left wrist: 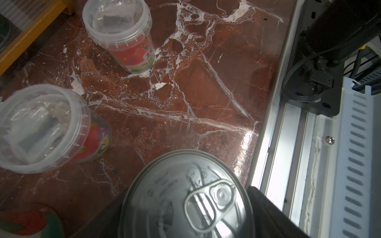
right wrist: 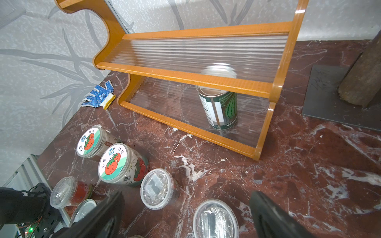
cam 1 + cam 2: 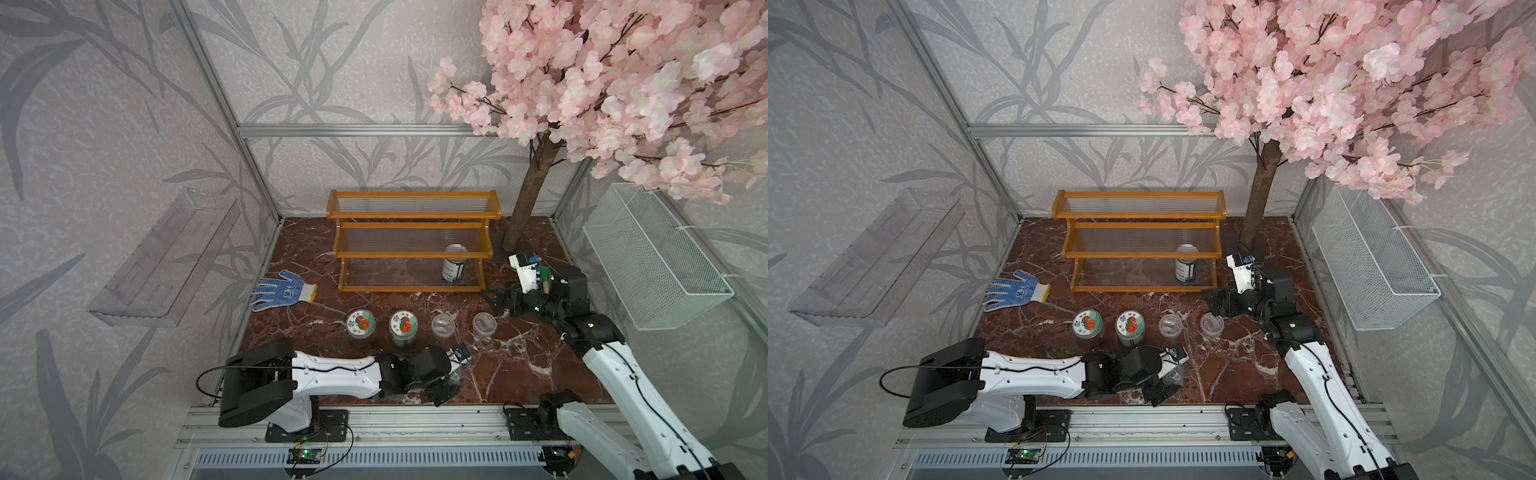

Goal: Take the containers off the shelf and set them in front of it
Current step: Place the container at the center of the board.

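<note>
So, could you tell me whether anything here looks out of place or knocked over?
Only the blue glove lies oddly: flat on the table beside the shelf. The containers in view stand upright; nothing is spilled.

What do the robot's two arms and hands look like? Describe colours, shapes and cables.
The left arm and right arm have smooth white shells joined by blocky black joints, with thin black cables running along them. The left hand and right hand are black, each with two flat fingers. A small white camera sits by each.
</note>
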`<state>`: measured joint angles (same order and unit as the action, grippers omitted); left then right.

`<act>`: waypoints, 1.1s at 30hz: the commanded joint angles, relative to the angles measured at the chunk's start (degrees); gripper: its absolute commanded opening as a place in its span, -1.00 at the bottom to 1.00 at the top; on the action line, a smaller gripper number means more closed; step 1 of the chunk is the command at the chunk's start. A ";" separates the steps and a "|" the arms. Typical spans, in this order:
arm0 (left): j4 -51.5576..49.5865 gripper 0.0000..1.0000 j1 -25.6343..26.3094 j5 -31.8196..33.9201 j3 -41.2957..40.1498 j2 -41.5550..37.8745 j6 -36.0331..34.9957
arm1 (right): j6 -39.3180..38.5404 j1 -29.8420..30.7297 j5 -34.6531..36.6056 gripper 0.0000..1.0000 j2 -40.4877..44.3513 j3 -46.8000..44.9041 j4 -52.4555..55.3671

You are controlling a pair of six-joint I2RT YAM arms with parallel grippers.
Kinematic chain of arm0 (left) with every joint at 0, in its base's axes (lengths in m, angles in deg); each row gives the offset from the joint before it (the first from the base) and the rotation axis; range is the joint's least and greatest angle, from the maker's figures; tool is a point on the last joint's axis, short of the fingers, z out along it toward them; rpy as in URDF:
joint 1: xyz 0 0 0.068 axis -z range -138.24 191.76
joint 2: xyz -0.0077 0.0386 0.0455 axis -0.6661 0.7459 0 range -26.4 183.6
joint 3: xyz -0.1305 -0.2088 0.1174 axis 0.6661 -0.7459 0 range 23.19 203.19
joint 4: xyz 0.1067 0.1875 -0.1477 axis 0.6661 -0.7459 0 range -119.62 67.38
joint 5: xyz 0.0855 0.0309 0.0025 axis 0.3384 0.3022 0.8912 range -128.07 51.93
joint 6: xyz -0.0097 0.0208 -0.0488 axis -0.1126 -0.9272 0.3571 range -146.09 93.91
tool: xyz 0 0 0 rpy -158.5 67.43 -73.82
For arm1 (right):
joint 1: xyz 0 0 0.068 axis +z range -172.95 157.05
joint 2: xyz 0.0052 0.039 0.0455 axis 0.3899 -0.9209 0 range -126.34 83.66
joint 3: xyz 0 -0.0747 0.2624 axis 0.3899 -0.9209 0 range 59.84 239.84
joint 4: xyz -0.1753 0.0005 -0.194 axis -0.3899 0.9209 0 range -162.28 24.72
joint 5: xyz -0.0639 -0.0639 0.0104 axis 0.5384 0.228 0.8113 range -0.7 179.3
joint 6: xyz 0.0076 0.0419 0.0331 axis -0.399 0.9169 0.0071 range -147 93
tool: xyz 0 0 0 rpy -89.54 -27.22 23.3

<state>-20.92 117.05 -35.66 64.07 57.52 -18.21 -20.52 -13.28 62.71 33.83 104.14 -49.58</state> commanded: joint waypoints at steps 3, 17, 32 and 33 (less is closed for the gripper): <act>-1.73 0.78 -0.47 0.28 0.36 -0.16 0.21 | 0.55 -0.28 -0.96 0.98 -0.05 -0.26 -1.52; -5.29 0.81 -1.22 2.36 2.64 -2.14 0.72 | -0.31 3.66 1.41 0.98 -4.45 -3.83 -9.02; -13.09 1.00 -4.81 -0.29 9.64 -9.42 2.98 | 2.31 11.47 18.11 0.98 -29.48 -7.73 -45.11; -12.53 1.00 -6.10 -1.33 9.65 -10.38 2.94 | 2.10 12.46 20.31 0.98 -31.20 -7.68 -47.38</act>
<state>-31.92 113.36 -35.11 71.90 49.89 -16.18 -18.53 -2.57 76.18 5.20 95.99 -86.43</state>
